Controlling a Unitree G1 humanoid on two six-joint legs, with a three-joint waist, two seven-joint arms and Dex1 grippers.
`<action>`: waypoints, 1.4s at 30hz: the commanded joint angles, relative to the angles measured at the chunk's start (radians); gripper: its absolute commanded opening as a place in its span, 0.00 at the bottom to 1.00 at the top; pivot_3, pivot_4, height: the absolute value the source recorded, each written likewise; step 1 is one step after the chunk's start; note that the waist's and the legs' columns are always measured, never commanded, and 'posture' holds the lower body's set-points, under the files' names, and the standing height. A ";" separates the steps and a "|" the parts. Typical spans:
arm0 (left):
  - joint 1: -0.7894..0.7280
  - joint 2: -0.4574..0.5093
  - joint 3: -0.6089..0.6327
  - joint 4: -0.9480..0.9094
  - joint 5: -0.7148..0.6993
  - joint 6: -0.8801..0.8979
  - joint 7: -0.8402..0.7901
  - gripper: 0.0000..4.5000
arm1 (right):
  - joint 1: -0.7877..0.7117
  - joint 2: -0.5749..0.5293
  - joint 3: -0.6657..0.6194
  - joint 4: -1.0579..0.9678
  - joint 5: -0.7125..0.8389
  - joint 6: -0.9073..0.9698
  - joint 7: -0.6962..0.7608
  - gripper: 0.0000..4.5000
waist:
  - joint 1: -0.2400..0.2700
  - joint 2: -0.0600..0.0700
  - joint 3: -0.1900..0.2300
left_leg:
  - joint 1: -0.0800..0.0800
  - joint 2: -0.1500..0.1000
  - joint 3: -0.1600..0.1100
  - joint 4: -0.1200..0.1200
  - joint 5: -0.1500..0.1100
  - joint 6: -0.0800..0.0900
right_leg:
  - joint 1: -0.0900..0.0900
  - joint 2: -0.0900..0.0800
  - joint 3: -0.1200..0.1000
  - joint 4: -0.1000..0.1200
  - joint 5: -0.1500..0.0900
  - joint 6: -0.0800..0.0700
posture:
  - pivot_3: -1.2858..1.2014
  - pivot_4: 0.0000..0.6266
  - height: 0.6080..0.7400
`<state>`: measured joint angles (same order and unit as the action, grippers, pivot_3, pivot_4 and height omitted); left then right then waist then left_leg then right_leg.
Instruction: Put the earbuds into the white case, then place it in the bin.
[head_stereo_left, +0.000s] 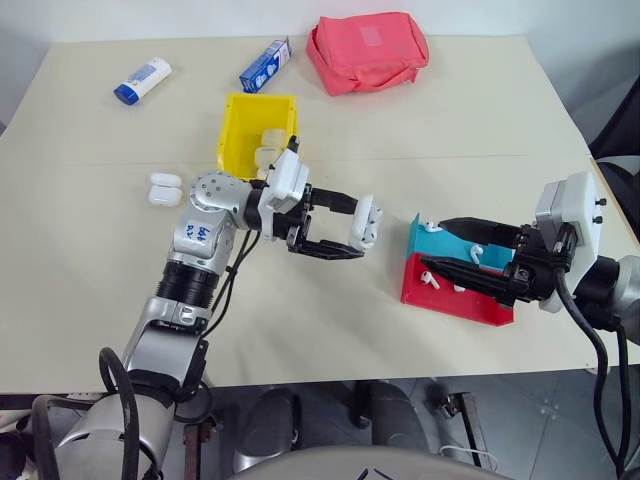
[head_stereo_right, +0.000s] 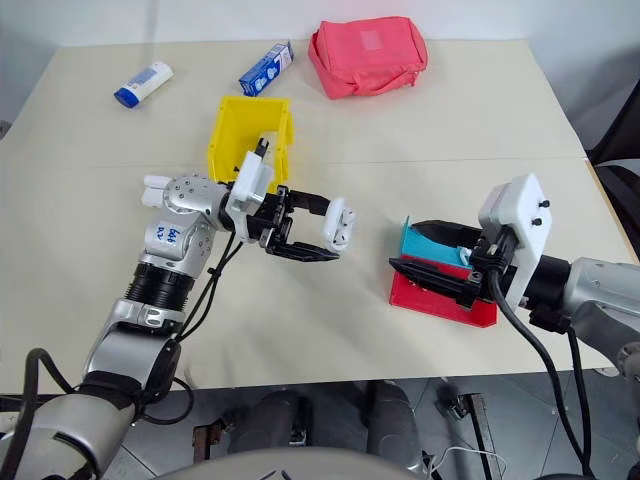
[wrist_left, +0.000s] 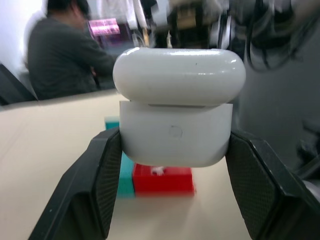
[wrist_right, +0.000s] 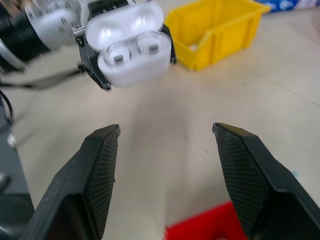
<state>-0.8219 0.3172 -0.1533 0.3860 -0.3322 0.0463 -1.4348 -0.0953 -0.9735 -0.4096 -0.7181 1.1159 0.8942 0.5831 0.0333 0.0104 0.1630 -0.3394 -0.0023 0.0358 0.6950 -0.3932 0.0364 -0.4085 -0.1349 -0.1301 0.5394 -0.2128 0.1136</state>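
My left gripper (head_stereo_left: 352, 232) is shut on the white case (head_stereo_left: 367, 222), held level above the middle of the table. The case's lid stands open, and two earbuds (wrist_right: 150, 48) sit in its wells, facing my right gripper. My right gripper (head_stereo_left: 435, 243) is open and empty; it hovers over the red-and-teal tray (head_stereo_left: 455, 302), a short way right of the case. More earbuds (head_stereo_left: 430, 280) lie in that tray. The yellow bin (head_stereo_left: 232, 130) stands just behind my left hand with white cases (head_stereo_left: 270, 146) inside it.
One more white case lies open on the table left of my left arm. At the back are a red pouch (head_stereo_left: 367, 50), a blue-and-white box (head_stereo_left: 266, 65) and a white-and-blue tube (head_stereo_left: 142, 80). A seated person (wrist_left: 60, 55) is beyond the table.
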 joint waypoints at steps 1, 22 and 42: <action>-0.043 0.001 -0.030 0.030 0.053 -0.070 -0.003 0.61 | -0.052 -0.025 -0.016 -0.037 0.084 0.038 -0.111 0.56 | 0.000 0.000 0.000 | 0.000 0.000 0.000 0.000 0.000 0.000 | 0.000 -0.002 0.000 -0.001 0.000 0.000 | 0.52 0.24 1.00; -0.095 -0.024 -0.061 0.127 0.113 -0.162 -0.003 0.61 | -0.816 0.126 0.575 0.163 -0.061 0.365 -0.290 0.01 | -0.007 0.000 0.000 | -0.007 -0.002 -0.002 0.000 0.002 0.002 | -0.004 -0.001 -0.004 0.001 0.002 -0.002 | 0.52 0.24 1.00; -0.090 -0.021 0.003 0.117 0.094 -0.124 0.092 0.61 | -0.206 0.007 -0.093 -0.006 -0.020 0.237 -0.010 0.01 | 0.008 -0.001 0.000 | -0.012 -0.001 -0.005 0.002 0.003 0.001 | -0.003 0.002 -0.006 -0.004 0.006 0.001 | 0.52 0.24 1.00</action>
<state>-0.8975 0.2983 -0.1734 0.5269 -0.2121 -0.0811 -1.3616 -0.3482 -0.9781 -0.4015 -0.6949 1.1119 1.1964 0.5136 0.0415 0.0093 0.1630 -0.3509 -0.0039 0.0322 0.6973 -0.3902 0.0381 -0.4118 -0.1329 -0.1357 0.5349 -0.2061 0.1155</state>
